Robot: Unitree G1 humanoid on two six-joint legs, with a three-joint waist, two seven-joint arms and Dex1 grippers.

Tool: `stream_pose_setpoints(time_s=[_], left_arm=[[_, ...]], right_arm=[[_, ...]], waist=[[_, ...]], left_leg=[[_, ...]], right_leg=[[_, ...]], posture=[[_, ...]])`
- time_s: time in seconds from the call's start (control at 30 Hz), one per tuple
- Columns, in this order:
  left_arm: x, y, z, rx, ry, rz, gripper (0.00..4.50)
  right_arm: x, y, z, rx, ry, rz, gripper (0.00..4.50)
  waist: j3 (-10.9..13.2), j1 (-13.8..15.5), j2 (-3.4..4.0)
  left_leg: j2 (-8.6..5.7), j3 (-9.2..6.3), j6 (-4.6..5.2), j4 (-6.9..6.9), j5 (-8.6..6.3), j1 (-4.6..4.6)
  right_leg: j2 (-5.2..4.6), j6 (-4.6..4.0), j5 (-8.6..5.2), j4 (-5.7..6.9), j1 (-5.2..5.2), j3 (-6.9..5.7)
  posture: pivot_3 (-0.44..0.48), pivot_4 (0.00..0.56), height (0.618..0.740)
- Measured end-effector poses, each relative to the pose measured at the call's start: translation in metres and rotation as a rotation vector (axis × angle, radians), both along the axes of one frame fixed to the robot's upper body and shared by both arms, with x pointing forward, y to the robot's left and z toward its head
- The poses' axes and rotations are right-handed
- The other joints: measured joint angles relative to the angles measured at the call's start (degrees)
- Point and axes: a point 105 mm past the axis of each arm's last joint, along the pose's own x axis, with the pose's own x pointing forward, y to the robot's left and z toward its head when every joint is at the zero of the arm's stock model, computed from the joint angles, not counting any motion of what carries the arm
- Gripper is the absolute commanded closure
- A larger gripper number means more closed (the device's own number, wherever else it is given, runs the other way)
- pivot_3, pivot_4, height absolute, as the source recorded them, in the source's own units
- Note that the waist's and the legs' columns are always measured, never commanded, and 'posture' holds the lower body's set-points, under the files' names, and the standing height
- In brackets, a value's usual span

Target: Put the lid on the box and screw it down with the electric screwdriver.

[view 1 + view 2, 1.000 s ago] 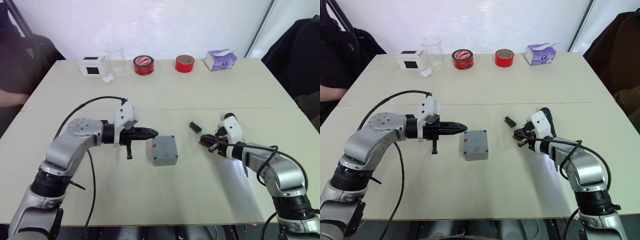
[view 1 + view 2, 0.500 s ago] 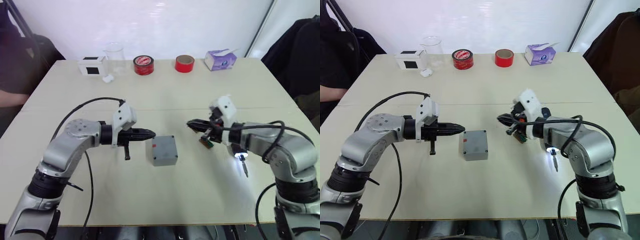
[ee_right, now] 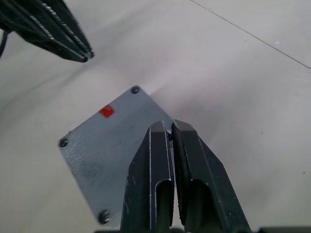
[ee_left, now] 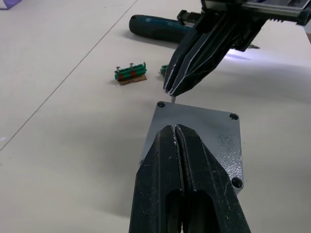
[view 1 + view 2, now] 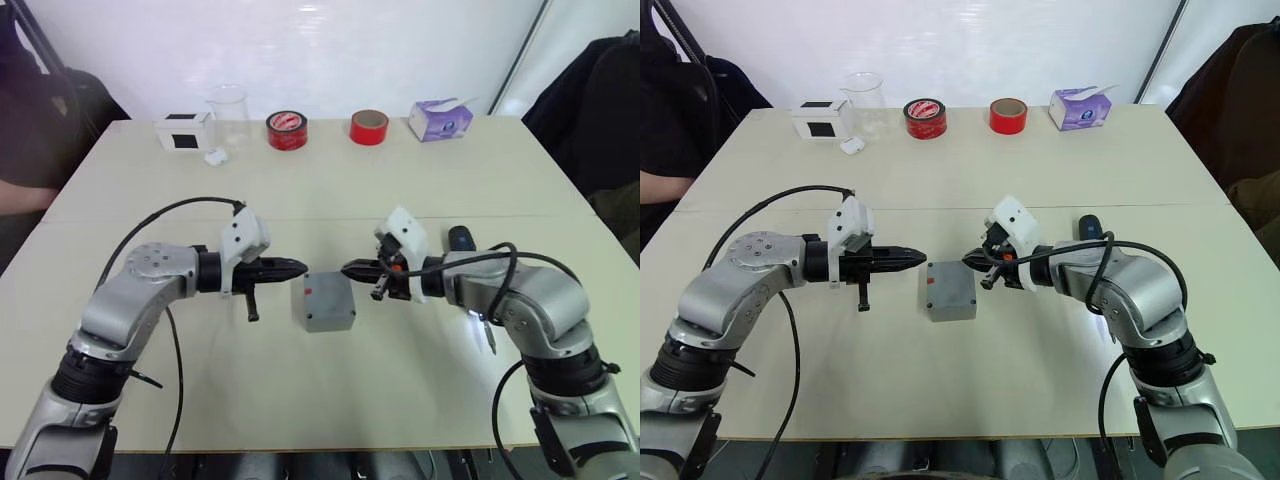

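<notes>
Two claws, left claw [image 5: 297, 268] pressed together, right claw [image 5: 350, 270] pinching small screw, over lid [image 5: 328, 300].

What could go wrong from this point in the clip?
1. The right gripper pinches what looks like a small screw at its very tips, over a corner hole of the grey square box; it could drop and roll away.
2. The left gripper is shut beside the box, not holding it, so a push might shift it.
3. The dark pen-shaped electric screwdriver lies by the right arm, which might knock it.
</notes>
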Motion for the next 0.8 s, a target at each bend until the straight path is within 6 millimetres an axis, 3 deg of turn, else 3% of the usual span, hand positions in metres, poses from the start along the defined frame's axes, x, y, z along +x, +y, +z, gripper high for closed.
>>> stream_pose_setpoints(time_s=[0.6,0.8], left_arm=[[-0.002,-0.001,-0.002,0.000,0.004,-0.003,4.50],[-0.002,-0.001,-0.002,0.001,0.001,-0.004,4.50]], right_arm=[[0.009,-0.004,-0.005,-0.032,-0.017,-0.017,4.36],[0.010,-0.011,0.002,-0.016,-0.017,-0.026,4.36]], waist=[[0.0,0.0,0.00],[0.0,0.1,0.00]], left_leg=[[0.00,0.00,0.00,0.00,0.00,0.00],[0.00,0.01,0.00,0.00,0.00,-0.01]], right_leg=[[-0.01,0.00,0.00,0.00,0.00,0.00],[-0.02,0.00,0.00,0.00,0.00,0.00]], posture=[[0.000,0.150,0.740],[0.000,0.150,0.740]])
